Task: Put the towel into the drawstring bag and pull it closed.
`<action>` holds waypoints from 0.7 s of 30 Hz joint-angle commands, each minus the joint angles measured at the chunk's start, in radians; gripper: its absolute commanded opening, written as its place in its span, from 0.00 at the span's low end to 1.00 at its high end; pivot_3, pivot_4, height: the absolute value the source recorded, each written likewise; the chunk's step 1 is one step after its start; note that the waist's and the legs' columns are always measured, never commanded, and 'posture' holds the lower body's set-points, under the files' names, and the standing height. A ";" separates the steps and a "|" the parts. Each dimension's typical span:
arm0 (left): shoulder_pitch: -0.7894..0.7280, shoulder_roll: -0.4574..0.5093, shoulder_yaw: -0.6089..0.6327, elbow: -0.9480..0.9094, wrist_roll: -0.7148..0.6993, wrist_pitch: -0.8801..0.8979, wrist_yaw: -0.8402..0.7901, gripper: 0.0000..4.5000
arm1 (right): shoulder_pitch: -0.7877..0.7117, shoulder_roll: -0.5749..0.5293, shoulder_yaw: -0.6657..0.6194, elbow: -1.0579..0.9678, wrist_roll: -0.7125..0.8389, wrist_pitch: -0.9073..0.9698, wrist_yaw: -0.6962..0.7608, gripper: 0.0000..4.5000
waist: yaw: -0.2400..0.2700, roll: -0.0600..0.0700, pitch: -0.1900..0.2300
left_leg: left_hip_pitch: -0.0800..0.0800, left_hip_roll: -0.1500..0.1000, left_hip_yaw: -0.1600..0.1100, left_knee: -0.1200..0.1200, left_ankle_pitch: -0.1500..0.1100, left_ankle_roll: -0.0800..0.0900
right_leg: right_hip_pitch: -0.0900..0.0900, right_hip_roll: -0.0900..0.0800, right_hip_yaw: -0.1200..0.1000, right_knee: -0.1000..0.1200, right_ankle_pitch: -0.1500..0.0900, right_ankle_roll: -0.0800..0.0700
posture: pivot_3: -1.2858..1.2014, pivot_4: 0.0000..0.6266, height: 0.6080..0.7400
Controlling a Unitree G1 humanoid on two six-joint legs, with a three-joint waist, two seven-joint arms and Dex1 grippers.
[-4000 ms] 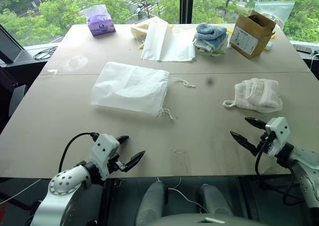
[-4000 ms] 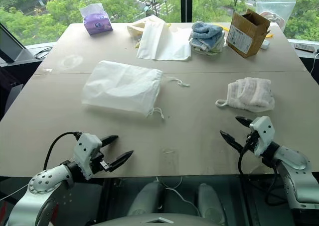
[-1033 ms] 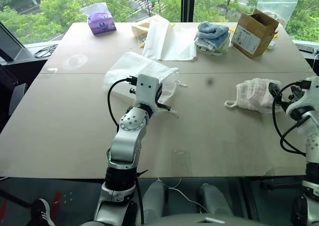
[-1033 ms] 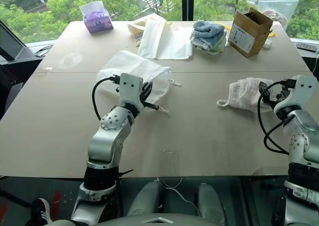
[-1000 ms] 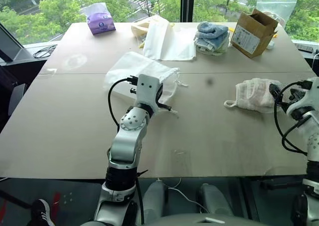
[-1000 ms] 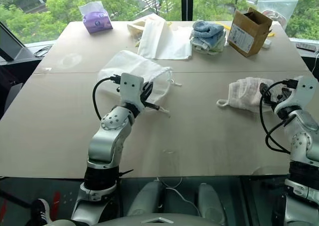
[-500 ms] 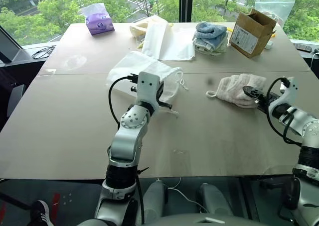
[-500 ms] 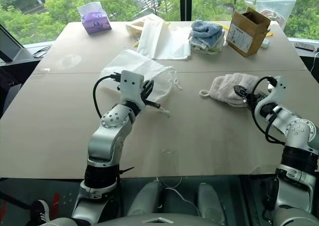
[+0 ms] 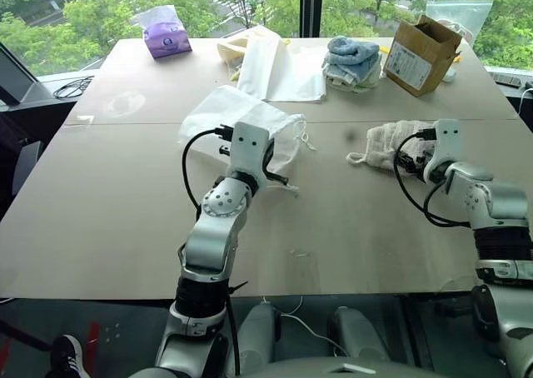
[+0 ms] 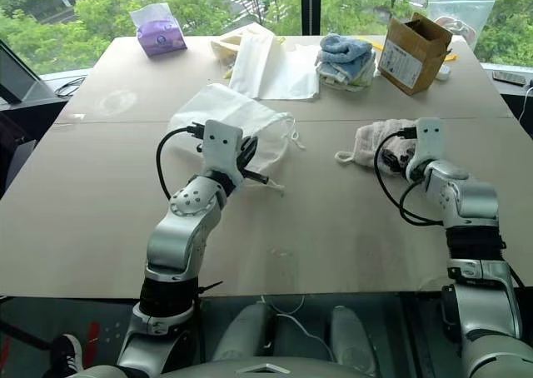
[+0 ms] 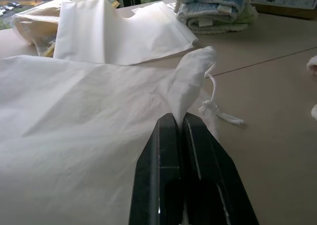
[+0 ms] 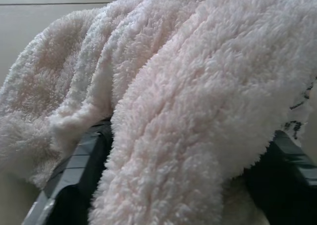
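Observation:
The drawstring bag (image 9: 223,113) lies white and crumpled at mid-table, its cords (image 11: 214,93) trailing from the mouth. My left gripper (image 11: 178,117) is shut on a raised fold of the bag's mouth edge, and that corner is lifted off the table. To the right lies the towel (image 9: 385,136), off-white and fluffy, bunched up with its small loop (image 9: 356,156) towards the bag. My right gripper (image 9: 415,151) has a finger on each side of the towel's near end. The pile bulges up between the fingers (image 12: 74,165).
Along the far edge stand a purple tissue pack (image 9: 168,32), a cream flat bag (image 9: 279,66), a stack of blue-and-white folded cloths (image 9: 354,60) and an open cardboard box (image 9: 425,53). Bare table (image 9: 333,220) stretches between bag and towel and towards me.
My right gripper has come in from the right onto the towel, shoved it left towards the bag, and narrowed its jaws around it. The left gripper has moved to the bag, shut on it and risen.

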 commanded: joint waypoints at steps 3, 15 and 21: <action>0.009 0.007 -0.014 -0.044 0.005 -0.016 0.004 0.00 | 0.037 -0.073 0.060 0.003 -0.121 -0.081 0.050 0.20 | 0.006 0.000 0.000 | 0.000 0.000 0.000 0.000 0.000 0.000 | 0.000 0.000 -0.001 0.000 0.000 0.000 | 0.52 0.24 1.00; -0.036 0.003 0.058 -0.060 -0.113 -0.015 -0.059 0.00 | 0.195 -0.218 -0.047 -0.344 0.121 -0.175 0.525 0.01 | -0.001 -0.001 0.001 | -0.002 0.000 -0.003 -0.001 0.000 0.000 | 0.000 0.000 -0.002 -0.002 0.000 0.000 | 0.52 0.24 1.00; -0.051 0.066 0.139 -0.112 -0.372 0.005 -0.284 0.00 | 0.219 -0.271 -0.077 -0.517 0.305 -0.081 0.693 0.01 | 0.001 -0.002 0.002 | -0.002 0.000 -0.003 -0.001 0.000 0.000 | 0.000 0.000 -0.003 -0.002 0.000 0.000 | 0.52 0.24 1.00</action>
